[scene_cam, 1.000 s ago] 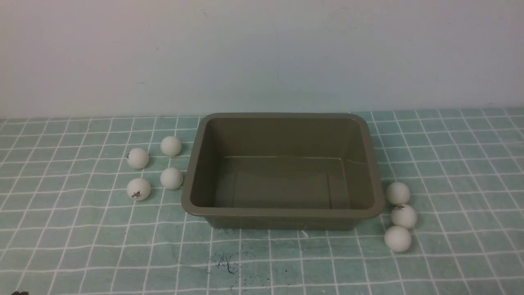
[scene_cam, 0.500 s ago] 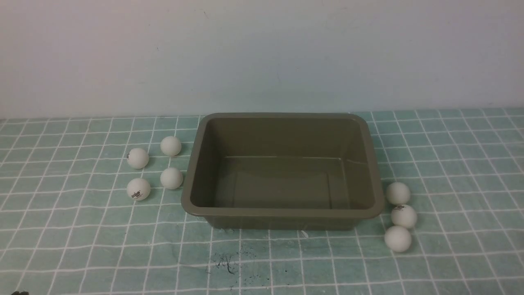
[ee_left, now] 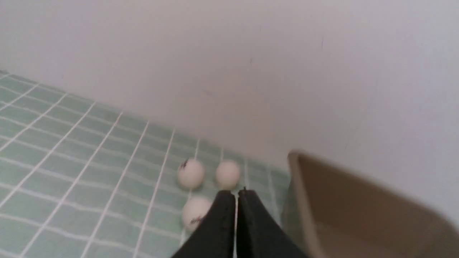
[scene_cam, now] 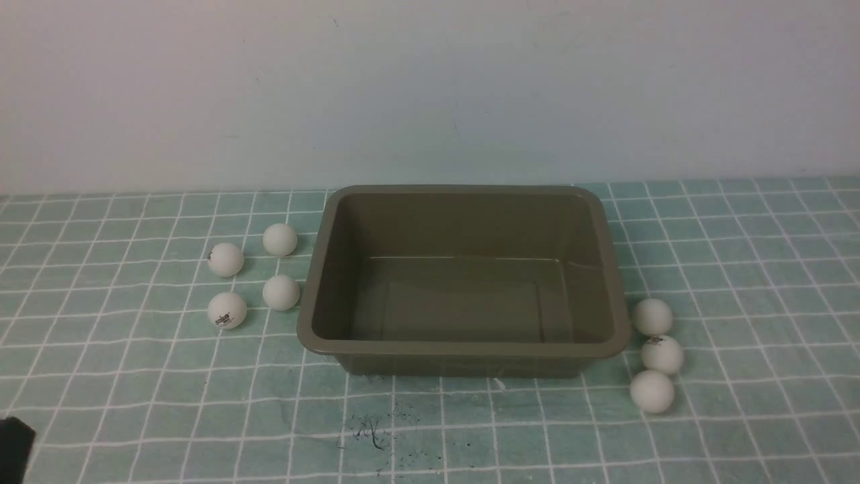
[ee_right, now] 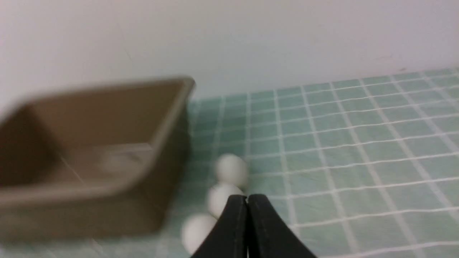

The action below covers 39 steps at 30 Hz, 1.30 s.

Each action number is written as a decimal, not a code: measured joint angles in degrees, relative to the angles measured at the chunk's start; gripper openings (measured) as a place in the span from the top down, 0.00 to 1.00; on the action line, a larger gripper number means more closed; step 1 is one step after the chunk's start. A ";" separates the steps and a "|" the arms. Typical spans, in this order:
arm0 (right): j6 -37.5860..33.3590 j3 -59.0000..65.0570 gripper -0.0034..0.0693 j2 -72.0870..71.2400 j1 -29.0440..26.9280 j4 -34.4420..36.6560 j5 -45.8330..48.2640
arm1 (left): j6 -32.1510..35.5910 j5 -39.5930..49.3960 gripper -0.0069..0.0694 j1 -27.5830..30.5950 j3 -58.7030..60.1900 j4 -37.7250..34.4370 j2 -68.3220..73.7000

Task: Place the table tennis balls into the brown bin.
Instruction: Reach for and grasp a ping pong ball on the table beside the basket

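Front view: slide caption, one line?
Empty brown bin between four balls on the left and three on the right.

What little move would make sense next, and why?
Probably open the left gripper and ease it toward the four white balls left of the brown bin: its jaws are shut and empty, and all seven balls lie outside the bin.

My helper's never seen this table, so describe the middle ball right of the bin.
Find the brown bin. Right of it, three white balls run front to back. Take the middle one: it alone there shows a dark print.
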 joint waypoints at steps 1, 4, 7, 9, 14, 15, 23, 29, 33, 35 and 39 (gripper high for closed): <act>0.57 0.00 0.97 0.00 0.05 0.00 -0.39 | 0.00 -0.53 0.92 0.00 0.00 -0.61 0.00; 6.26 0.00 0.97 0.00 0.05 17.68 -5.64 | -3.48 -14.35 0.92 0.00 0.00 -14.31 0.00; 5.85 0.00 0.97 0.00 0.05 21.07 -8.87 | -4.51 -18.17 0.92 0.00 -0.93 -16.85 0.00; 5.50 0.00 0.97 0.00 0.05 23.57 -11.74 | -4.17 -16.86 0.92 0.00 -5.01 -15.86 0.12; 3.70 -3.68 0.97 0.00 0.49 27.23 -9.32 | 1.88 3.60 0.92 0.00 -24.47 -7.39 10.98; 1.76 -7.16 0.97 0.09 0.83 26.29 -6.08 | 3.33 12.81 0.92 0.00 -30.24 -5.07 17.01; -12.64 -39.92 0.97 23.25 1.59 10.21 25.62 | 4.68 44.66 0.92 0.00 -49.56 8.46 55.57; -12.81 -51.60 0.97 41.91 1.59 1.29 47.38 | 8.60 45.32 0.92 0.00 -58.65 12.39 79.06; -10.54 -53.86 0.96 49.47 1.59 -4.57 49.87 | 9.24 49.19 0.92 0.00 -69.32 12.80 93.94; -9.23 -53.90 0.96 51.16 1.59 -6.24 50.44 | 9.61 51.31 0.92 -0.23 -74.84 12.98 100.50; -7.67 -54.01 0.95 51.46 1.59 -8.94 50.88 | 9.16 53.96 0.92 -1.01 -81.97 14.02 107.23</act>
